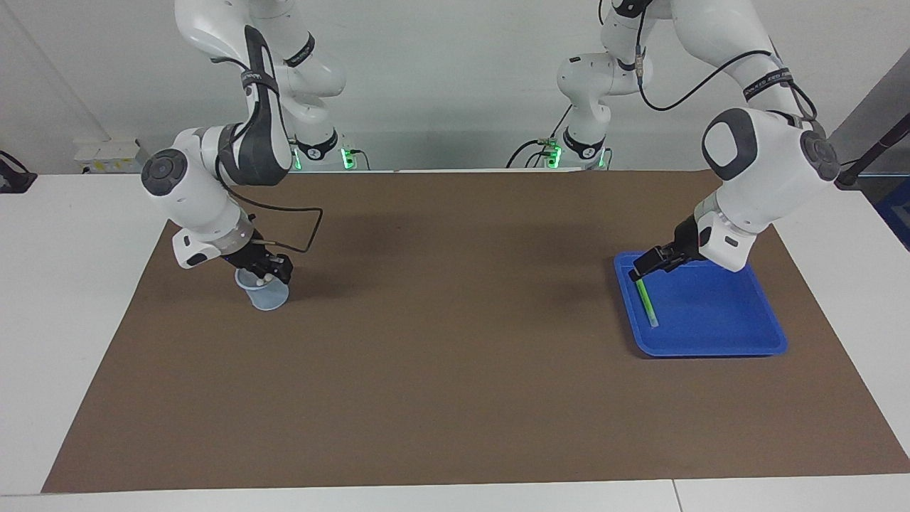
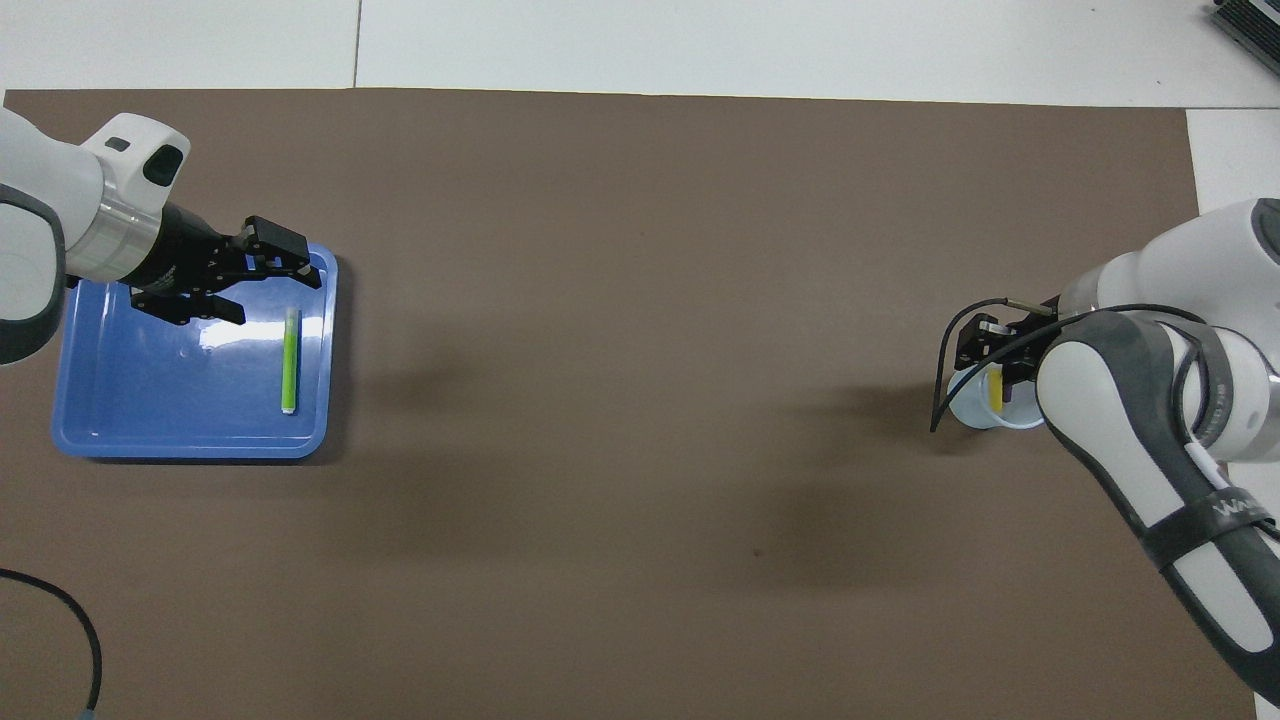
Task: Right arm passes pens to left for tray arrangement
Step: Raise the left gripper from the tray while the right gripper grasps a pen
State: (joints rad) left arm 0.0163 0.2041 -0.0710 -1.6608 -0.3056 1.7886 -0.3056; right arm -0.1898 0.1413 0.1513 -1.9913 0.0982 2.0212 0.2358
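Note:
A green pen point(image 1: 647, 304) point(image 2: 289, 362) lies flat in the blue tray point(image 1: 718, 316) point(image 2: 150, 400), along the rim toward the right arm's end. My left gripper point(image 1: 643, 264) point(image 2: 262, 277) hangs open and empty over that side of the tray, lifted off the pen. At the other end of the mat, a small pale cup point(image 1: 269, 297) point(image 2: 972, 412) holds a yellow pen point(image 2: 996, 391) standing upright. My right gripper point(image 1: 273, 269) point(image 2: 990, 345) is down at the cup's mouth, around the pen's top. Whether it grips the pen is hidden.
A brown mat point(image 1: 455, 341) covers most of the white table. A black cable point(image 2: 70, 620) curls at the mat's corner near the left arm's base. The right arm's wrist cable point(image 1: 306, 227) loops out beside the cup.

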